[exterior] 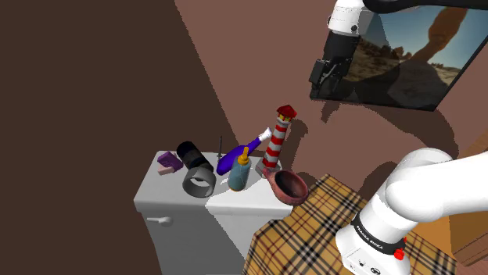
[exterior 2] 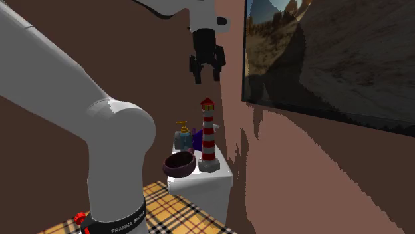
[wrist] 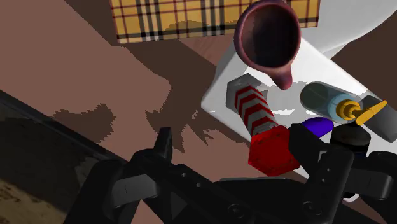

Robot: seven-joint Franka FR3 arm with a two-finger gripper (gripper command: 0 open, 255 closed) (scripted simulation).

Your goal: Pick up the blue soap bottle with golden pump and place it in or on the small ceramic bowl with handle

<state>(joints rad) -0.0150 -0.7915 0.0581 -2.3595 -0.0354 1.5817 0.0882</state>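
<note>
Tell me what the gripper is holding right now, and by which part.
Nothing. The gripper hangs open, fingers apart and empty, well above the blue soap bottle.

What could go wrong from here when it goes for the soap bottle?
The bottle stands crowded between the lighthouse and a purple bottle, so the open fingers, now high above, might knock the tall lighthouse over on the way down. The bowl sits at the edge of the tank; a hard placement could push it off.

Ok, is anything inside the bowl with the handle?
Nothing visible: from the wrist view the bowl looks bare inside, though its shadowed bottom is hard to read. The soap bottle stands beside it on the white tank.
</note>
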